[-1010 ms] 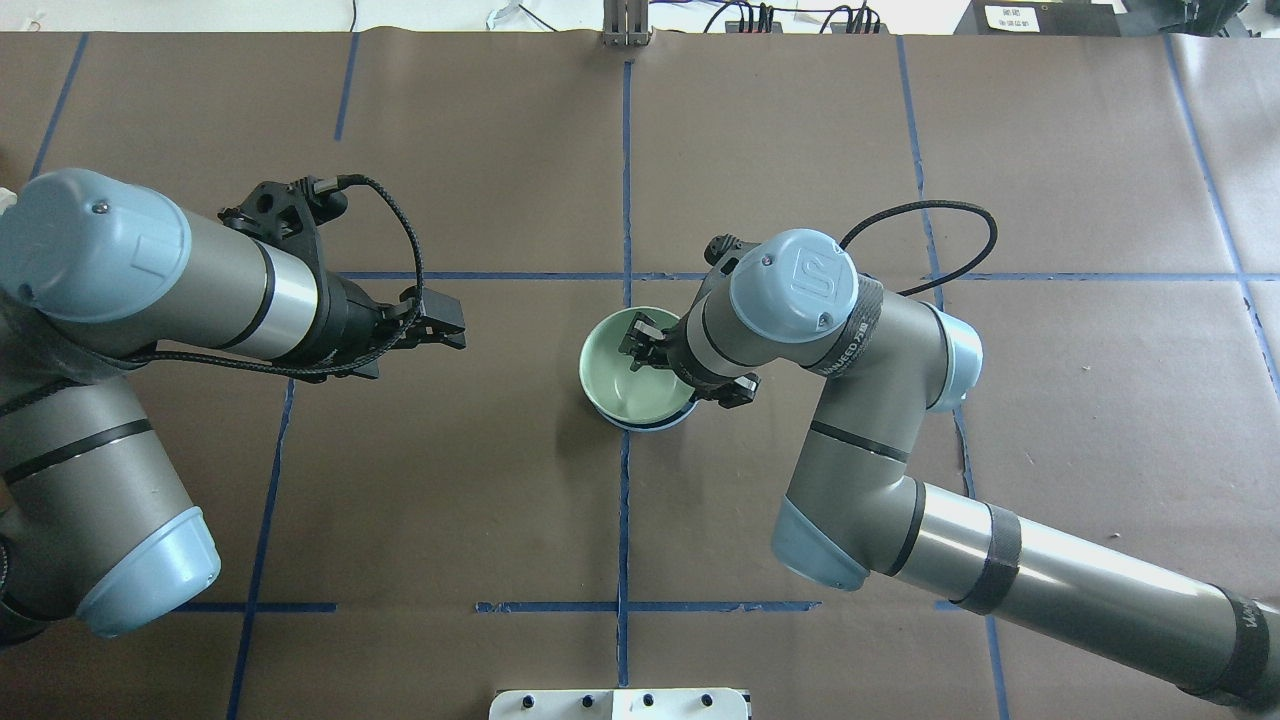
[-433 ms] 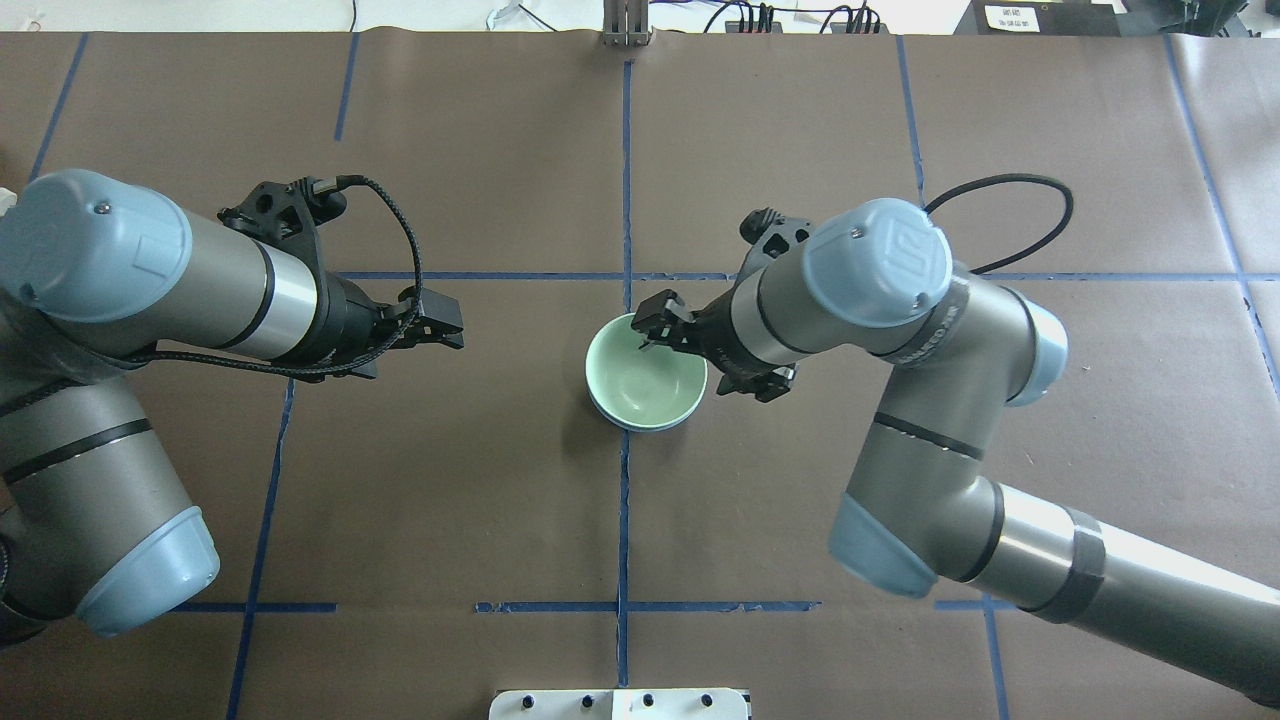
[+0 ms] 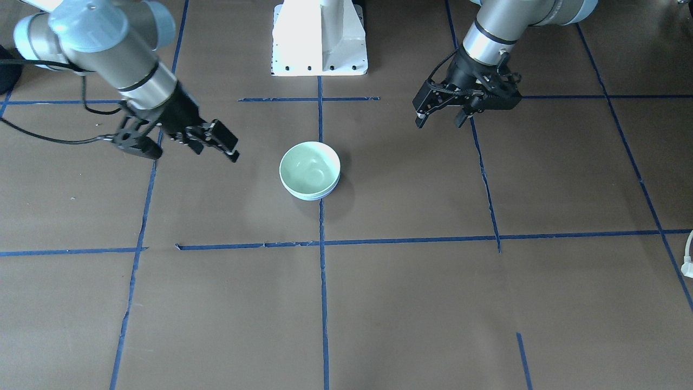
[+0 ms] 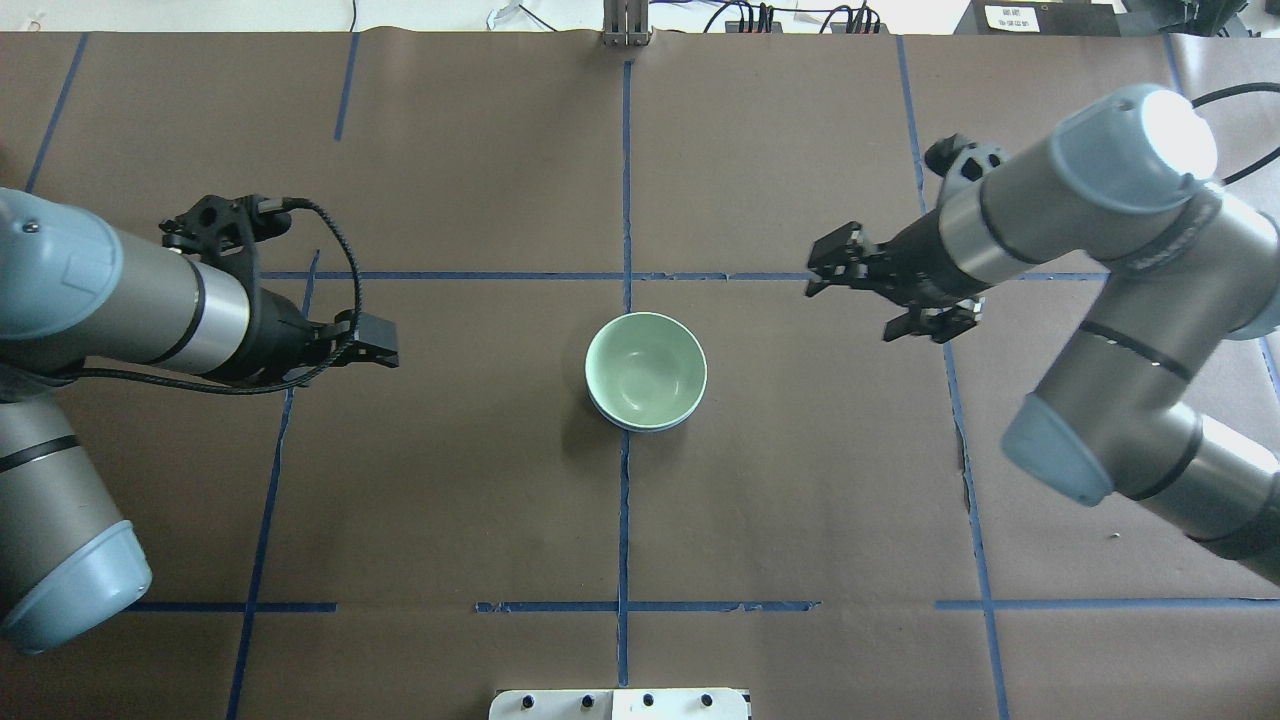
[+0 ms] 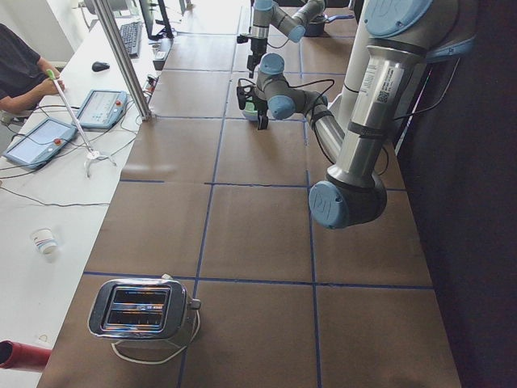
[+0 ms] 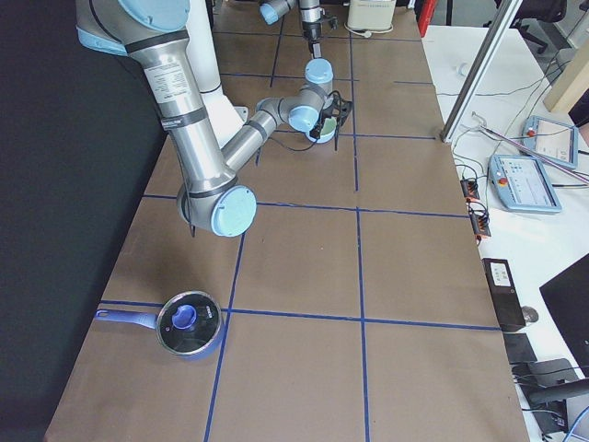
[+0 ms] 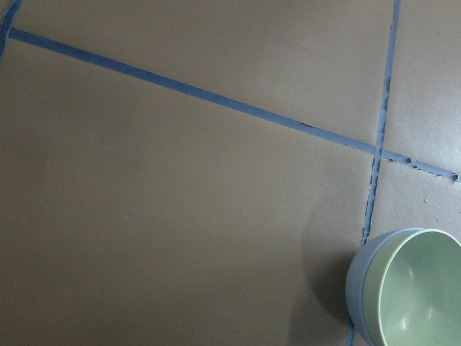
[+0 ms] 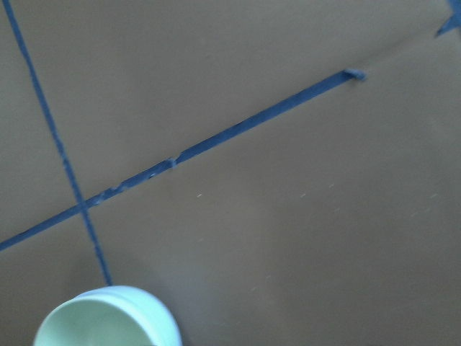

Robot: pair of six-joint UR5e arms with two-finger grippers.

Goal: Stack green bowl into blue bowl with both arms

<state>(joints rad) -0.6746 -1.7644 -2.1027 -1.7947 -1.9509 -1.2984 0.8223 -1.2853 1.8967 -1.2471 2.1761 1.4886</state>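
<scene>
The pale green bowl (image 4: 645, 368) sits nested inside the blue bowl (image 4: 640, 424), whose rim only peeks out beneath it at the table's middle. In the front view the green bowl (image 3: 309, 167) rests upright in the blue bowl (image 3: 316, 196). My right gripper (image 4: 816, 269) hovers open and empty well to the right of the stack. On the other side, my left gripper (image 4: 385, 352) hangs open and empty, apart from the bowls. The left wrist view shows the green bowl (image 7: 425, 288) within the blue bowl (image 7: 359, 282) at its lower right corner.
Brown paper with blue tape lines (image 4: 624, 200) covers the table. The white pedestal base (image 3: 319, 38) stands at the robot's side. Far off at the table's ends are a toaster (image 5: 141, 311) and a lidded blue pot (image 6: 189, 322).
My right gripper let go of the green bowl's rim and drew back up and to the right. The left arm pulled back leftward. The green bowl stayed in the blue one.
</scene>
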